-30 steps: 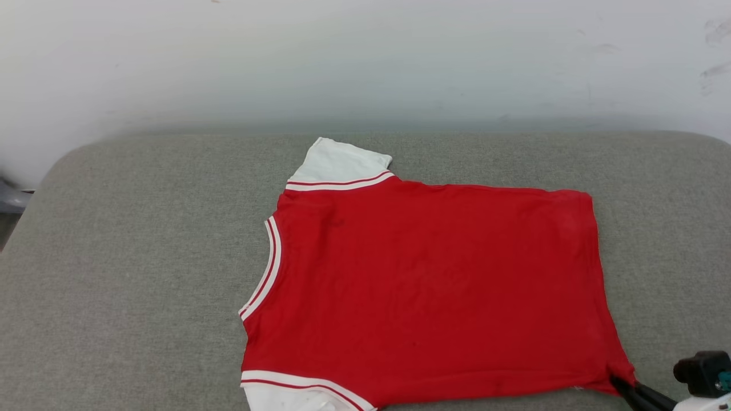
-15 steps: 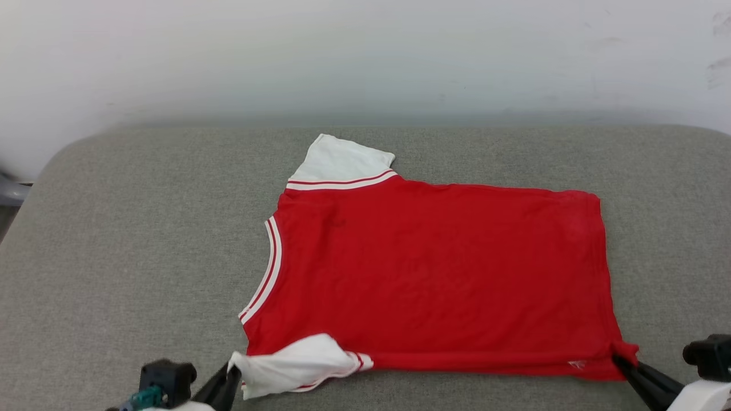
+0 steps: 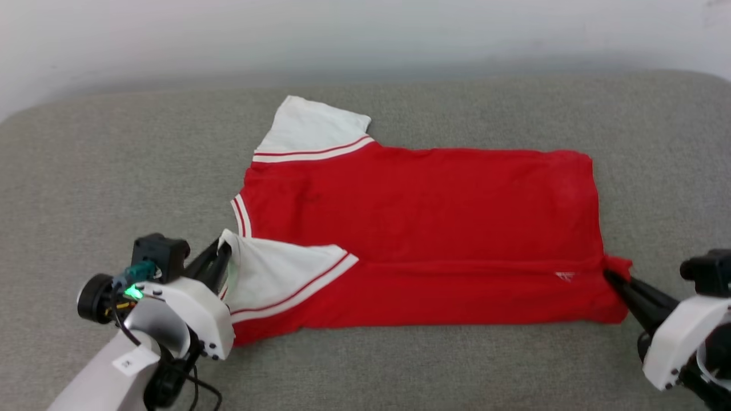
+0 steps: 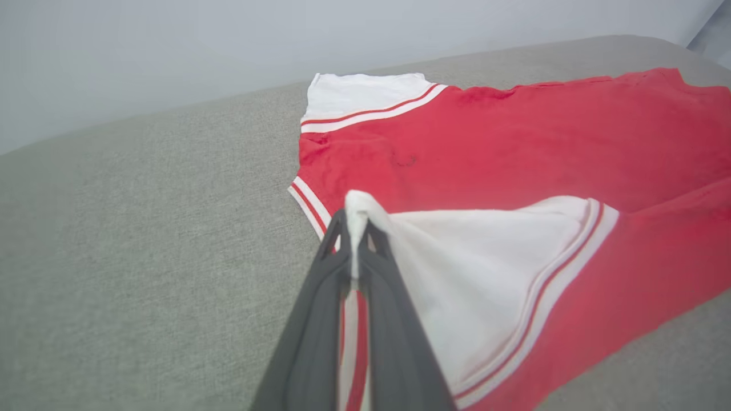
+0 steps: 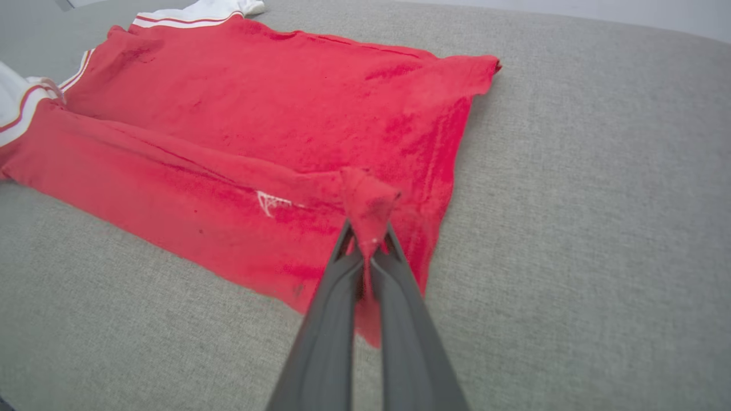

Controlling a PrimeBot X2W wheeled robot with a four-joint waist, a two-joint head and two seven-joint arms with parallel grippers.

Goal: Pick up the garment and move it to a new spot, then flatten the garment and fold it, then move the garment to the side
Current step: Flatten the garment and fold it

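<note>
- Garment point(image 3: 434, 211) lies spread out on the grey cushion point(image 3: 103, 188), with a plain red side facing up.
- Its neck hole points to the robot's left and its bottom hem points to the right.
- The long edge nearest the robot is folded up over the middle, so a red band runs along the near side.
- A small white logo point(image 3: 564, 276) shows on that band, close to the hem.
- The far sleeve point(image 3: 311, 128) is white with a red and white stripe, and it lies flat at the far left corner.
- The near sleeve point(image 3: 274, 277) is white too, and it is folded over onto the red part.
- The left gripper point(image 3: 221, 260) is squeezed tight on the tip of the near sleeve. In the left wrist view, a bit of white cloth pokes up between its two dark fingers.
- The right gripper point(image 3: 617, 281) is squeezed tight on the near corner of the hem. In the right wrist view, a little bunch of red cloth sticks out past its fingertips.
- Both grippers sit low over the cushion, one at each end of the folded band.
- A pale wall point(image 3: 365, 34) stands behind the cushion.
</note>
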